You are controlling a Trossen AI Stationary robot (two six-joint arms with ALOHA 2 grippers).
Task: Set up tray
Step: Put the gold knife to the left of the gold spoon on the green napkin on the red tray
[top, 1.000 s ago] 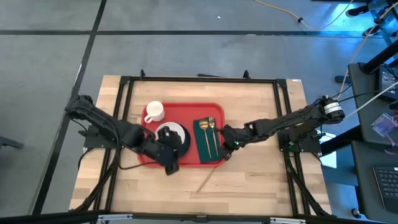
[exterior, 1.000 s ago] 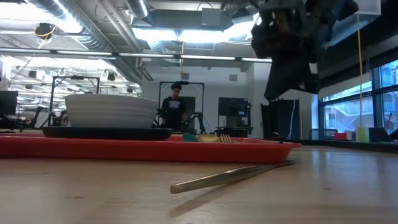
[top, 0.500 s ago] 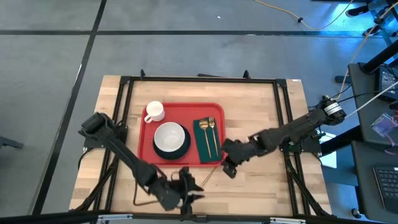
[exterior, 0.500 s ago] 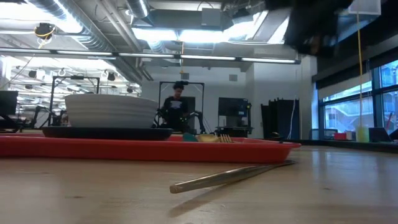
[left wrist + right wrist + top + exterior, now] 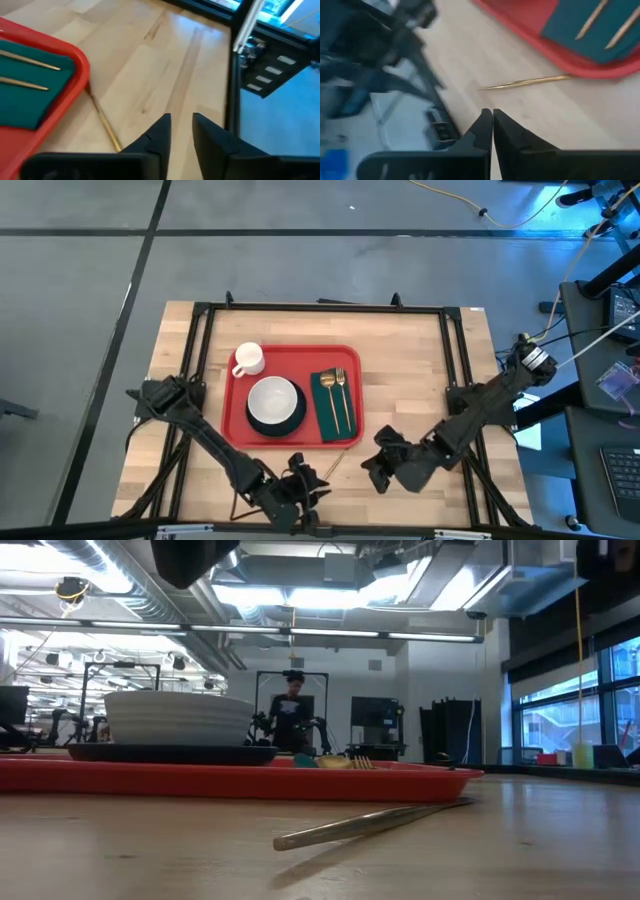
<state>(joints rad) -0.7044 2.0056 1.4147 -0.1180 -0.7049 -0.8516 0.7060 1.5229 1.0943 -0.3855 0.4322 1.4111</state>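
A gold utensil [image 5: 333,463] is lying loose on the bench, just off the near right corner of the red tray [image 5: 234,420], and fetching it looks like the step in hand. The left gripper [image 5: 181,131] is hovering near the bench's front edge, its fingers standing narrowly apart and holding nothing. The right gripper [image 5: 378,474] is hanging just beside it, fingers pressed together and empty. To do this well, whichever arm goes in should be opening wider, coming down square across the thin handle, and lifting it clear over the tray's rim. The tray is sitting mid-bench, carrying a white mug [image 5: 247,359], a white bowl [image 5: 273,399] on a dark plate, and a green napkin [image 5: 326,412] with two gold pieces lying on it.
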